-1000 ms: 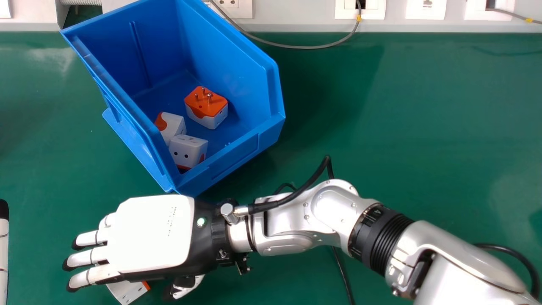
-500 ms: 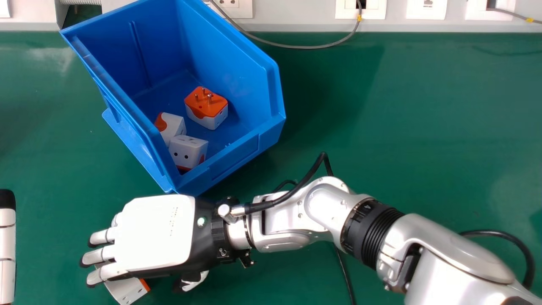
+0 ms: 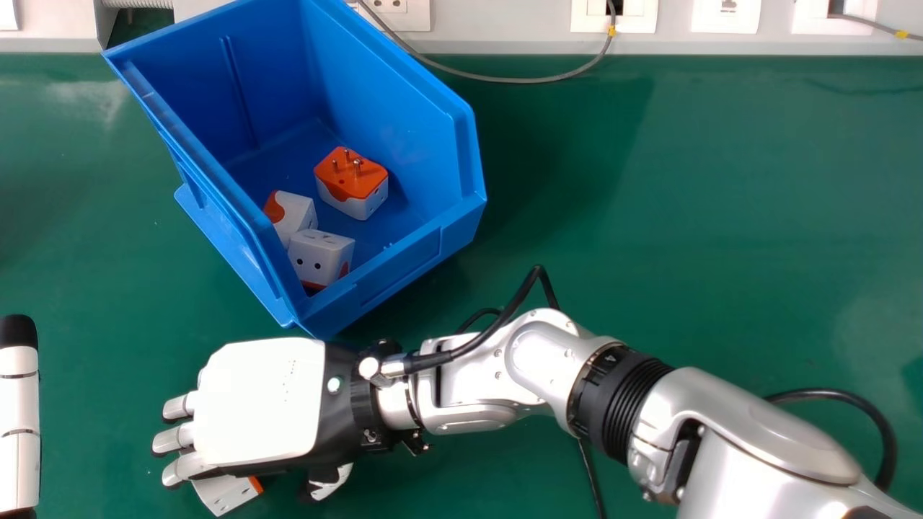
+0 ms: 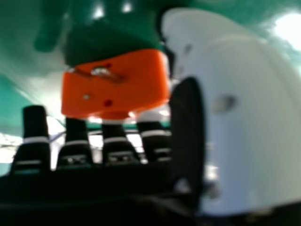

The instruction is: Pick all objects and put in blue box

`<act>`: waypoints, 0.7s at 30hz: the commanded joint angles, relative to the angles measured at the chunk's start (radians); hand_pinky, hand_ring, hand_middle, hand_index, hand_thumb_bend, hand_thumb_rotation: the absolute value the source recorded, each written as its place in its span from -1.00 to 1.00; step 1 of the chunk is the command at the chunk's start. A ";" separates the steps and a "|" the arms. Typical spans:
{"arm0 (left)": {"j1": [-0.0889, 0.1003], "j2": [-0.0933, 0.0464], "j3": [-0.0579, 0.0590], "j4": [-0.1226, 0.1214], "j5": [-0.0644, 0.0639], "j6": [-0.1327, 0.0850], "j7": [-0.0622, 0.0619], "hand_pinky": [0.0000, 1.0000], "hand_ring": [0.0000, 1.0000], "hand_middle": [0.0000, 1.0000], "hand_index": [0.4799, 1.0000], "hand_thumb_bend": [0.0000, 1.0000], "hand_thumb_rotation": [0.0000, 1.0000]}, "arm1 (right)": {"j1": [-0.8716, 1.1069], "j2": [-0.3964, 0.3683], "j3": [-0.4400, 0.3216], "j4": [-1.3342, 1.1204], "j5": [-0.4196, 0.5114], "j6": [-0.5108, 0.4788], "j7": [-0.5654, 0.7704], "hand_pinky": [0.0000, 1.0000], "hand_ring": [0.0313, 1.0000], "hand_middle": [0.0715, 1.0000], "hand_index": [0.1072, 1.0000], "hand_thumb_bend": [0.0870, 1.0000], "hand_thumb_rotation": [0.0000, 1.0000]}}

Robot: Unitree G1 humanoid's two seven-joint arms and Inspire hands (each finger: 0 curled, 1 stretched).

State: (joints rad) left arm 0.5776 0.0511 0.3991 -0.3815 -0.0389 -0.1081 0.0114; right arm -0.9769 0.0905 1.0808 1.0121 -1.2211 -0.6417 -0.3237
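While the black and white right hand (image 3: 259,400) curls its fingers in, the boxy white and orange plastic plug adapter (image 3: 225,494) slides a tiny bit toward the palm. The fingers are now bent round the far side of the plug, and the plug is under and beside them, close to the green table (image 3: 685,216). I can't tell if the hold is tight yet. To me this looks like the grab, and the thumb may need to come in before the lift. If it lifts too soon, the plug could slip out. The left hand (image 3: 18,418) has come in a bit more, out past the right hand's fingertips.

The head view gives me the big blue plastic box (image 3: 404,108) just beyond the back of the right hand. Three white and orange plugs (image 3: 357,180) sit inside, so the job looks mostly done. It also lets me see space between thumb and plug. The right hand view gives me the plug's flat orange face and its shiny metal pins (image 4: 101,71), facing out from the fingers.
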 commanded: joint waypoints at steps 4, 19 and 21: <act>-0.003 -0.002 -0.002 -0.034 0.006 0.000 0.008 0.82 0.94 0.96 1.00 0.10 1.00 | -0.039 0.019 -0.003 -0.008 0.011 0.011 0.004 0.54 0.77 0.76 0.60 -0.21 -0.59; -0.006 -0.007 -0.021 -0.064 0.010 0.026 0.017 0.82 0.94 0.95 1.00 0.09 1.00 | -0.047 0.039 0.033 0.012 -0.011 0.040 -0.016 0.54 0.75 0.74 0.61 -0.18 -0.59; -0.006 -0.008 -0.023 -0.068 0.009 0.028 0.018 0.82 0.94 0.96 1.00 0.09 1.00 | -0.045 0.037 0.035 0.011 -0.009 0.045 -0.019 0.53 0.74 0.73 0.60 -0.16 -0.60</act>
State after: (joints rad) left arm 0.5723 0.0474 0.3764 -0.4168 -0.0357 -0.0749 0.0239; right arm -0.9975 0.1178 1.1142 1.0226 -1.2281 -0.6108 -0.3275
